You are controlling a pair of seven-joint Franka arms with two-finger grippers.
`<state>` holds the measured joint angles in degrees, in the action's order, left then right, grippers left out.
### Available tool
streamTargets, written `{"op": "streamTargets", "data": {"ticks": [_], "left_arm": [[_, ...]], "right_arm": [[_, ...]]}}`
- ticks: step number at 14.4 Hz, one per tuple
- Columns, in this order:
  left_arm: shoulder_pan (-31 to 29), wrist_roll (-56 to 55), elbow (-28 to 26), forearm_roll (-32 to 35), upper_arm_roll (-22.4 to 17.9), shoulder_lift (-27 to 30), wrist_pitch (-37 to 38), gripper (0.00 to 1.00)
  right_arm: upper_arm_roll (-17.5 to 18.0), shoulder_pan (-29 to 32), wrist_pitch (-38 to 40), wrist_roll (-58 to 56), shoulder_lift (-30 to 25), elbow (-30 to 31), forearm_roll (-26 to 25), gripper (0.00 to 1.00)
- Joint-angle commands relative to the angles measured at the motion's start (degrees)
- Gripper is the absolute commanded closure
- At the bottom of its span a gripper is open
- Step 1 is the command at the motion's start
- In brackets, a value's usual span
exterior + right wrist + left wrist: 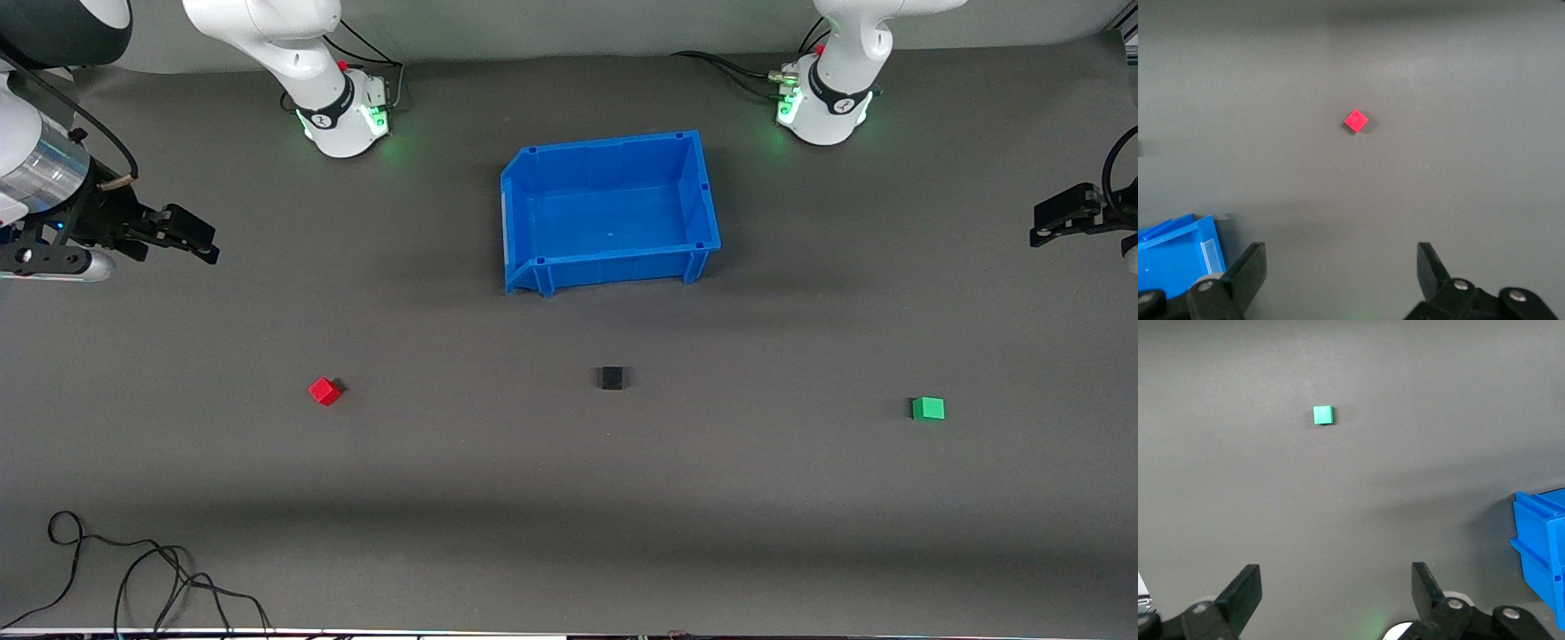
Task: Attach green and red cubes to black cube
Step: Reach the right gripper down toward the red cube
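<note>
A loose black cable [133, 578] is lying at the bench's [569, 498] nearest edge, on its matte grey mat. Farther back, three small cubes are sitting well apart in a row: green cube [927, 408] squared up toward the left arm's end, black cube [611, 378] mid-row, red cube [324, 391] turned cornerwise. Farther still, the blue plastic bin [702, 191] is standing open. Left pincer [1058, 216] and right pincer [182, 236] are hovering wide open, holding nothing.
</note>
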<state>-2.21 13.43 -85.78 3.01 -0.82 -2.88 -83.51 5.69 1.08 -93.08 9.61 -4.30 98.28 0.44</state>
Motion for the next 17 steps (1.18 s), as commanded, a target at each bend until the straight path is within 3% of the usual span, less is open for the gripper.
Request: {"op": "streamTargets", "data": {"ticks": [1,8,11,14,17], "left_arm": [[0.1,0.8,-1.1,-0.1,-0.2,0.9,-0.8,0.00],[0.0,0.8,-1.1,-0.1,-0.2,0.9,-0.5,0.00],[0.2,0.8,-1.1,0.1,-0.2,0.9,-0.5,0.00],[0.0,0.8,-1.0,0.1,-0.2,0.9,-0.7,0.00],[0.0,0.0,-1.1,0.1,-0.3,0.9,-0.7,0.00]], "right_arm": [[-0.1,0.2,0.4,-0.9,-0.5,0.2,1.1,0.00],[-0.4,0.6,-0.3,3.3,-0.2,0.5,1.1,0.00],[-0.8,1.0,-1.7,2.8,3.4,1.6,0.4,0.00],[-0.8,1.0,-7.8,3.9,3.8,7.4,-0.4,0.00],[-0.7,1.0,-24.1,3.6,3.6,18.6,-0.3,0.00]]}}
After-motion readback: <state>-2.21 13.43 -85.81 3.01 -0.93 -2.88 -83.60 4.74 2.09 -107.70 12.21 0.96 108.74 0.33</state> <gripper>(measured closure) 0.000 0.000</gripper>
